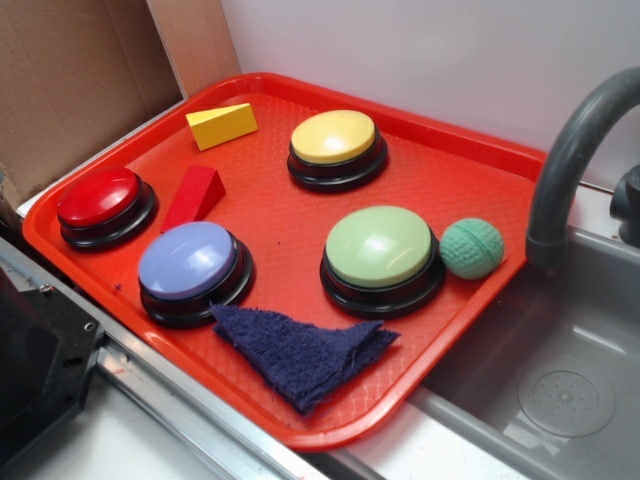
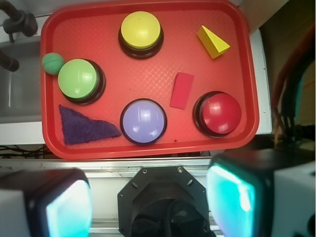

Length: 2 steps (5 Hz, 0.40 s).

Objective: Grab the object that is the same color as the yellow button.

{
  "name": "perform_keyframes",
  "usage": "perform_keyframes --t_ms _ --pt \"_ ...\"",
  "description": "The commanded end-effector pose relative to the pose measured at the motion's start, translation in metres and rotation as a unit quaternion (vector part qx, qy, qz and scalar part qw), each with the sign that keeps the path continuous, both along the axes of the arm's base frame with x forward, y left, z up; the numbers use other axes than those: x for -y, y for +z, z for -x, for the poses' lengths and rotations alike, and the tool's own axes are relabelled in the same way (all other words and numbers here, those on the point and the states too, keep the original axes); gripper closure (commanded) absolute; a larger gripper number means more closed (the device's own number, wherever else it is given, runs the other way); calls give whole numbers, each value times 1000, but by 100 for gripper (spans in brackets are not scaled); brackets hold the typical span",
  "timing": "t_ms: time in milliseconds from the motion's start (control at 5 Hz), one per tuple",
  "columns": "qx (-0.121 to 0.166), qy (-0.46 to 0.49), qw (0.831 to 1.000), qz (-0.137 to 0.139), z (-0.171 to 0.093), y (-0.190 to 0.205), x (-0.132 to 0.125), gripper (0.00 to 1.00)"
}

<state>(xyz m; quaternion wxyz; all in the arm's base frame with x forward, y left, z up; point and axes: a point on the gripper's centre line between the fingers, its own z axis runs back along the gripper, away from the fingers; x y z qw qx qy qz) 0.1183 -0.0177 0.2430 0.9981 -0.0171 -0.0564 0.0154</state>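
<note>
The yellow wedge block (image 1: 221,125) lies at the far left corner of the red tray (image 1: 470,170); in the wrist view it (image 2: 212,42) is at the upper right. The yellow dome button (image 1: 334,146) stands right of it, also seen in the wrist view (image 2: 141,32). My gripper (image 2: 150,202) is open and empty, its two pads far apart, high above the robot base and well short of the tray (image 2: 148,74). The gripper does not show in the exterior view.
On the tray are a red wedge (image 1: 195,195), a red button (image 1: 103,203), a blue-violet button (image 1: 192,268), a pale green button (image 1: 382,255), a green ball (image 1: 472,248) and a dark blue cloth (image 1: 300,350). A grey sink (image 1: 560,390) with a faucet (image 1: 570,160) lies right.
</note>
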Motion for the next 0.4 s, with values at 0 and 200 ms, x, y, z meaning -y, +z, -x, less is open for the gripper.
perform_keyframes --t_ms 0,200 --pt "0 0 1000 0 0 0 0 0" --pt "3 11 1000 -8 -24 -6 -10 0"
